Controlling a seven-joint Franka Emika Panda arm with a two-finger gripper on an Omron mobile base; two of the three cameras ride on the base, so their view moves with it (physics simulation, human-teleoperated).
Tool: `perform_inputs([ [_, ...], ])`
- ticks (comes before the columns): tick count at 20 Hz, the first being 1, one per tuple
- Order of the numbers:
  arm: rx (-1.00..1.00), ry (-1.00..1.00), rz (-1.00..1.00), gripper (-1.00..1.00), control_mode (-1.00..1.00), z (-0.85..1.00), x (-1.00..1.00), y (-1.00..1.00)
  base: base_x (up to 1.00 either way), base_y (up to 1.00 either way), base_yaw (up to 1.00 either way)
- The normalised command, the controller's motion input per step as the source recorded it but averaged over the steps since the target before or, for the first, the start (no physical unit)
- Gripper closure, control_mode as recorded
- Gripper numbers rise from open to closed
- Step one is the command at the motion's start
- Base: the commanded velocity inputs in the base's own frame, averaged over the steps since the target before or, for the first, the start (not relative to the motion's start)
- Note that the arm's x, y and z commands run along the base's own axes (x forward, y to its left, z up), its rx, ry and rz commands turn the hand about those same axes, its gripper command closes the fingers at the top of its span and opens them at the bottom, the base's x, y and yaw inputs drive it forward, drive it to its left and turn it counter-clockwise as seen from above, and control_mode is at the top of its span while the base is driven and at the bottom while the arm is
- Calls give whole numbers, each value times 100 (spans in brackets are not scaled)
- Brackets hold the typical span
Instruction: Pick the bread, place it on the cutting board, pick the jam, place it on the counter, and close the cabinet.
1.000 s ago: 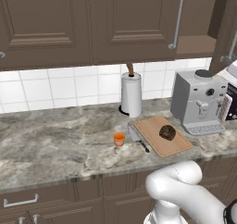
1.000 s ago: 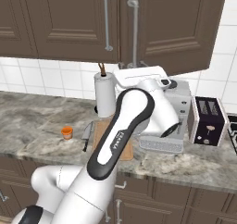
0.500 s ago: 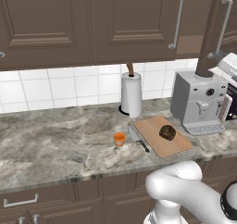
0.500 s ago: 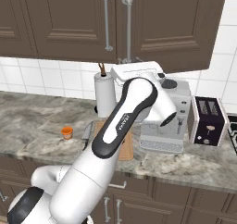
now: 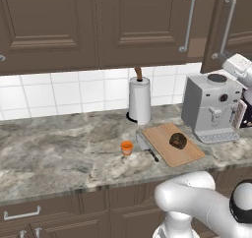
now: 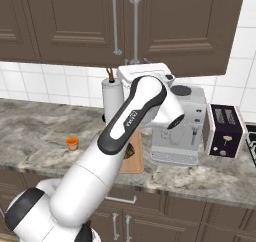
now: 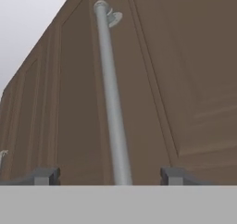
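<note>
The dark lumpy bread [image 5: 177, 140] lies on the light wooden cutting board [image 5: 166, 151]. The small orange jam [image 5: 127, 147] stands on the marbled counter [image 5: 59, 153], left of the board, and shows again as jam [image 6: 72, 143]. My gripper [image 7: 109, 177] is open, up against the dark cabinet door [image 5: 235, 20]. The door's silver bar handle [image 7: 111, 102] runs up between my fingertips [image 7: 44, 176]. The door stands slightly ajar, with a sliver of the cabinet's inside showing at its left edge.
A white paper towel roll [image 5: 139, 102] stands against the tiled wall. A grey coffee machine [image 5: 211, 106] sits right of the board, just under my hand. A knife [image 5: 146, 146] lies along the board's left edge. A toaster [image 6: 225, 131] is farther right.
The right cabinet door has swung from wide open to nearly shut, and my hand has moved left with it. Bread and jam have not moved.
</note>
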Motion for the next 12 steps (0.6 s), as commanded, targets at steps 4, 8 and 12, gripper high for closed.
perform_inputs([
  [4, 0, 0, 0, -100, -100, 0, 47, 19, 0, 0, 0],
  [8, 0, 0, 0, -100, -100, 0, 52, 19, 0, 0, 0],
  [12, 0, 0, 0, -100, -100, 0, 54, 19, 0, 0, 0],
])
